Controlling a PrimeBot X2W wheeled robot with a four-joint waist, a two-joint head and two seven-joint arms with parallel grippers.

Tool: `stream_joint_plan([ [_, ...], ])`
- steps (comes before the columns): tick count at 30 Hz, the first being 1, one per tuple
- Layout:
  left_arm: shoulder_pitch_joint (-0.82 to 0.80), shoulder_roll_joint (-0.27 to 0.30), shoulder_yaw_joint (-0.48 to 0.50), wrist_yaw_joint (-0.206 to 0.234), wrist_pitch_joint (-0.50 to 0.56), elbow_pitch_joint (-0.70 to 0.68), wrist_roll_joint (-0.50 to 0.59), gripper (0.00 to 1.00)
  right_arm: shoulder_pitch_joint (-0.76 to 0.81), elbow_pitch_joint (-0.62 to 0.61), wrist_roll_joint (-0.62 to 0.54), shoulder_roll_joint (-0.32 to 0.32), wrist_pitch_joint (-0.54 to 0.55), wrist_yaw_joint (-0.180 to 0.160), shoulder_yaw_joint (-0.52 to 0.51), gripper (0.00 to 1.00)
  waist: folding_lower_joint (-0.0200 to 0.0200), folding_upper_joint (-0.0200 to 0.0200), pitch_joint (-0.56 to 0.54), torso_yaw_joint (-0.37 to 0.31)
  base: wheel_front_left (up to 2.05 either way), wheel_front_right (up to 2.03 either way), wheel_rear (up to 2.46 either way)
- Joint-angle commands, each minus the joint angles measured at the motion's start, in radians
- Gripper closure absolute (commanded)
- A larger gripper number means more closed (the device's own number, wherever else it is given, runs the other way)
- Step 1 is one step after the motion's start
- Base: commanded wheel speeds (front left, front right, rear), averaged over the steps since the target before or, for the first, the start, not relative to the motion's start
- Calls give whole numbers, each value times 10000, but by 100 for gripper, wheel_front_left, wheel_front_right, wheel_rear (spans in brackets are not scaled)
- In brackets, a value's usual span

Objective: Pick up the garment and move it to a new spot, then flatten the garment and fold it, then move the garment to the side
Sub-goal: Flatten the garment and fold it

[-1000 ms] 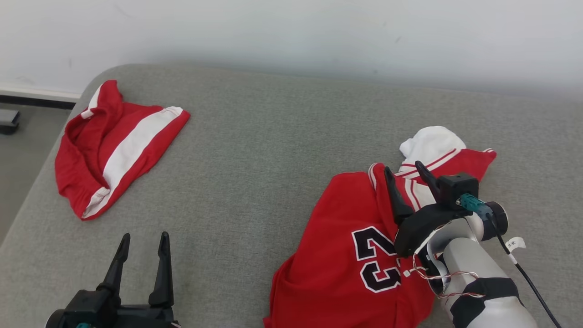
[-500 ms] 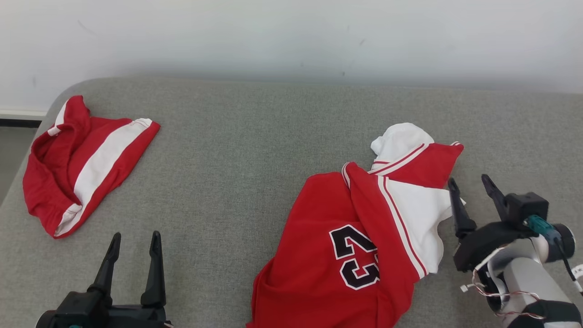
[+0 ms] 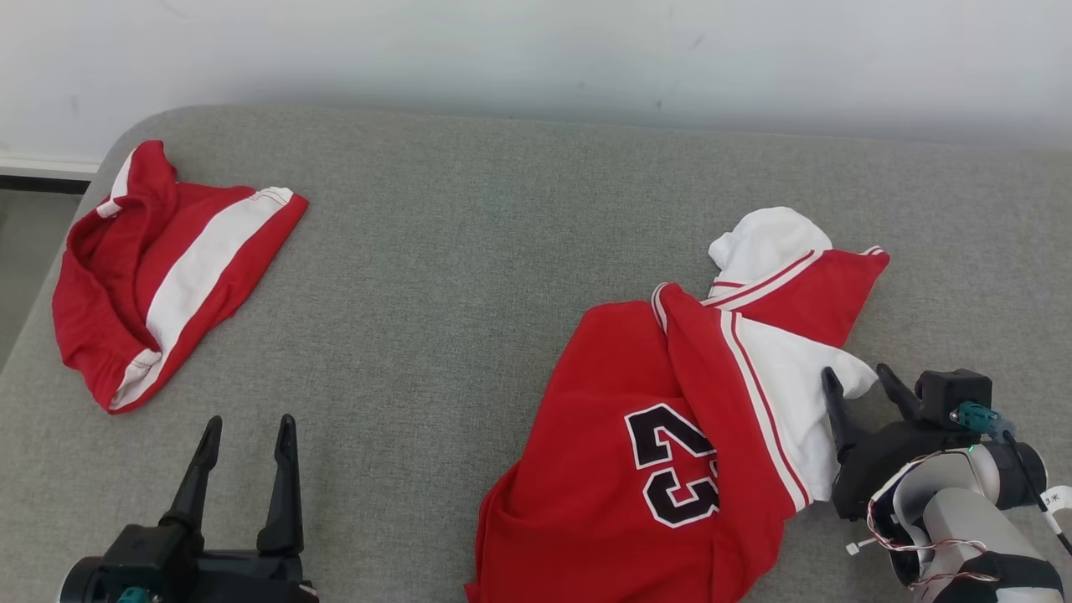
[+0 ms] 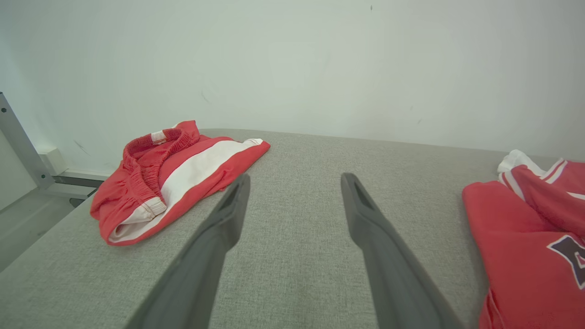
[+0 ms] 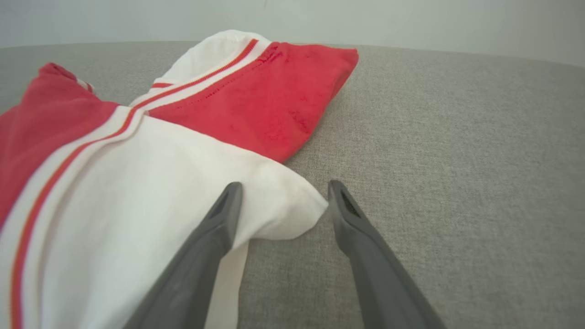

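Note:
A crumpled red and white jersey [image 3: 670,402] with a dark number 23 lies at the right of the grey cushion [image 3: 469,276]. My right gripper [image 3: 856,378] stands open at the jersey's right edge. In the right wrist view its two fingers straddle a white corner of the jersey [image 5: 292,214] from just above, gripping nothing. My left gripper [image 3: 247,427] is open and empty at the lower left, above bare cushion [image 4: 292,237]. The jersey's red edge [image 4: 516,242] shows at the right of the left wrist view.
Red shorts with a white stripe [image 3: 159,268] lie bunched at the cushion's far left corner, seen too in the left wrist view [image 4: 173,169]. A pale wall [image 3: 536,59] runs behind the cushion. The floor [image 3: 25,251] drops off at the left.
My right gripper has pulled back off the jersey's middle to its right edge and lowered toward the white corner. The head camera shifted. The left gripper has stayed put.

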Motion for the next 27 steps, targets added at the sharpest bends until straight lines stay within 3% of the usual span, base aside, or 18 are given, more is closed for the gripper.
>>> stream_joint_plan([
  [1, -82, 36, -14, 12, -36, 22, -41, 0, -123, 208, 176, 10, 64, -23, 49, 100, -1, -1, -2, 21, 0, 0, 0],
  [7, 32, -23, 40, 12, -36, 56, 55, 0, -320, 769, 554, -178, -184, -23, 310, 100, -1, -1, -163, -12, 0, 0, 0],
  [14, 274, -130, 119, 12, -36, 70, 110, 0, 1, 442, 863, -399, -530, -23, 246, 100, -1, -1, -487, -288, 0, 0, 0],
  [22, 542, -289, 176, 12, -36, 30, 134, 0, 1261, -1646, 826, -468, -608, -23, -665, 100, -1, -1, -720, -892, 0, 0, 0],
  [27, 575, -349, 172, 12, -36, 6, 102, 0, 2854, -3663, 539, -21, 60, -23, -1929, 100, -1, -1, -704, -1131, 0, 0, 0],
])
